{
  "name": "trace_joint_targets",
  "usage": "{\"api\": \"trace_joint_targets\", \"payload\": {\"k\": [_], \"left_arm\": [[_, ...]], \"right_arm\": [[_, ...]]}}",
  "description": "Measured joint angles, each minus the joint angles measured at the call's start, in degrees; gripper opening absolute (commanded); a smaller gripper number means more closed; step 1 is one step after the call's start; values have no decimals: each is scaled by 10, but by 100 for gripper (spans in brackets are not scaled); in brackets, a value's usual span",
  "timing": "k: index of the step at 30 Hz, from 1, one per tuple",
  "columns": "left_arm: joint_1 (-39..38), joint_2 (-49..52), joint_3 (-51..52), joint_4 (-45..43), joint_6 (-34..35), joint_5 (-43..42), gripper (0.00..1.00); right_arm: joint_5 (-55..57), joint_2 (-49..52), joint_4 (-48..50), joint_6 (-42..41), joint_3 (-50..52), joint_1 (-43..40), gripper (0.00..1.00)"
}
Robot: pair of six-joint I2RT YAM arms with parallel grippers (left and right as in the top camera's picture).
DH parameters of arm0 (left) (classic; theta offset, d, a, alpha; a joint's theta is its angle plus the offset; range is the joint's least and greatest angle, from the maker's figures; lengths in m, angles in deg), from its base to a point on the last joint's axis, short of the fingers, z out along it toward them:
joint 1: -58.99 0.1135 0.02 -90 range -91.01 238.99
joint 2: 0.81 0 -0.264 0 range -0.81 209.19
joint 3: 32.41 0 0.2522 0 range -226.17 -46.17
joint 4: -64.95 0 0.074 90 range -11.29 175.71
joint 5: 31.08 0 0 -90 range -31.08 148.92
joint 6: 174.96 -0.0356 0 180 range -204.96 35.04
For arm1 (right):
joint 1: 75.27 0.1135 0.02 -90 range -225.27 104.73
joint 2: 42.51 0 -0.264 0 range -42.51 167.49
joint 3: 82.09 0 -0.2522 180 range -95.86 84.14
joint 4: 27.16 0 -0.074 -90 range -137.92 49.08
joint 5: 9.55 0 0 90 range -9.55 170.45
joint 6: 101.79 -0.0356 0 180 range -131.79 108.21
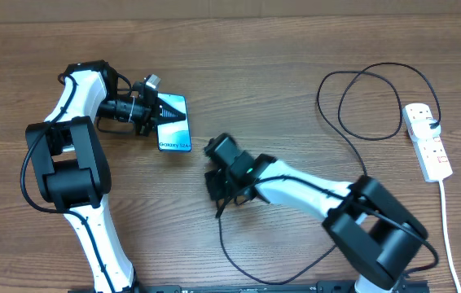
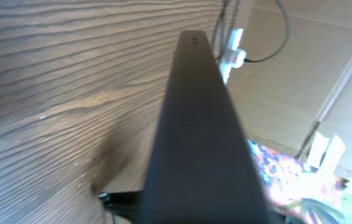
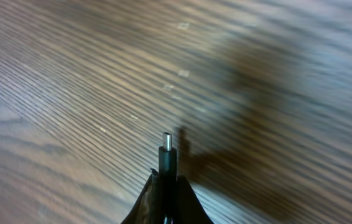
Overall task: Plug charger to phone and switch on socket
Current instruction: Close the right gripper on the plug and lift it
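The right gripper (image 1: 215, 184) is closed on the charger (image 1: 319, 96). In the right wrist view its small connector tip (image 3: 168, 152) stands out between the 2 fingers, above the bare wooden table (image 1: 296, 41). The left gripper (image 1: 162, 110) is clamped on the phone (image 1: 175, 134), by its left long side. The 2 grippers are near each other but apart. The cable makes loops to the socket (image 1: 428, 142), which lies well apart near the right edge.
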Motion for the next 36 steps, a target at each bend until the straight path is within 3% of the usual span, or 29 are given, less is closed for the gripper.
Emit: {"api": "trace_joint_targets", "payload": {"k": [8, 15, 28, 36], "left_arm": [[0, 0, 0, 1, -19, -21, 4], [0, 0, 0, 1, -21, -20, 4], [0, 0, 0, 1, -26, -18, 4], [0, 0, 0, 3, -27, -18, 5]], "right_arm": [[64, -21, -132, 31, -2, -54, 4], [136, -21, -137, 42, -2, -68, 4], [167, -21, -85, 70, -23, -68, 4], [211, -21, -161, 116, -35, -66, 4]]}}
